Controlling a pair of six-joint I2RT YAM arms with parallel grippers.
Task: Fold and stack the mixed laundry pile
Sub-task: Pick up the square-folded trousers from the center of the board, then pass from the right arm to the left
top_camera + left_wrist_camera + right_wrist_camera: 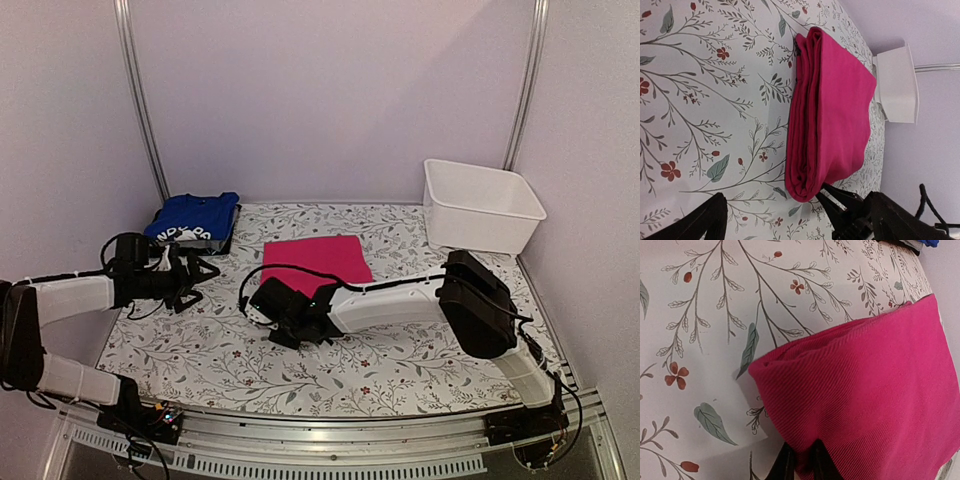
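A folded magenta-pink garment lies in the middle of the floral table covering, and the left wrist view shows its stacked layers. My right gripper is at its near-left corner. There its two dark fingers are shut on the pink fold. A folded royal-blue garment with white print sits at the back left, with a dark layer showing under its edge. My left gripper hangs open just in front of the blue garment, holding nothing, its jaws wide apart.
A white plastic bin stands at the back right and shows in the left wrist view. The right arm stretches across the table's middle. Purple walls close in the back and sides.
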